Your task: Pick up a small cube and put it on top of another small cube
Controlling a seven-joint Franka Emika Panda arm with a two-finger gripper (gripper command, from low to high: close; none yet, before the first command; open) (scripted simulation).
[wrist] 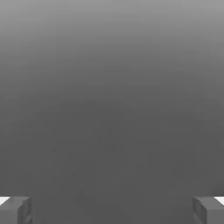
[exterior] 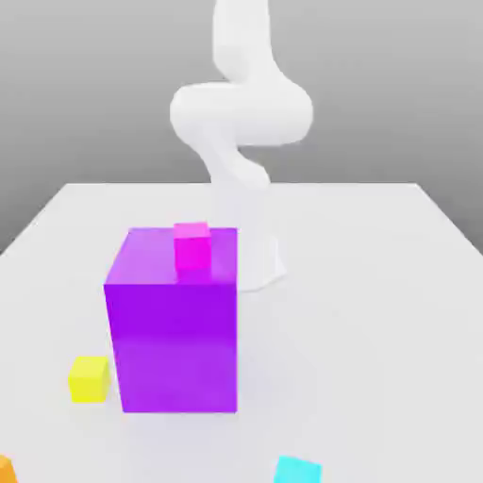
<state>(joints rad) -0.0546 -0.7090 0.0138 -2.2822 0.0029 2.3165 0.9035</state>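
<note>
- Nearest you in the exterior view, the small orange cube sits on the white table at the bottom corner on the exterior view's left, cut by the frame edge and well apart from everything else.
- Along the same near edge, toward the exterior view's right, you have a small cyan cube.
- A little farther in, a small yellow cube rests just beside the big purple cube, on the exterior view's left of it.
- On top of the purple cube, toward its near edge, you see a small magenta cube.
- Behind it rises the white arm, curling up from its base.
- In the hand view your gripper stands wide open, its two grey fingertips far apart with nothing between them.
</note>
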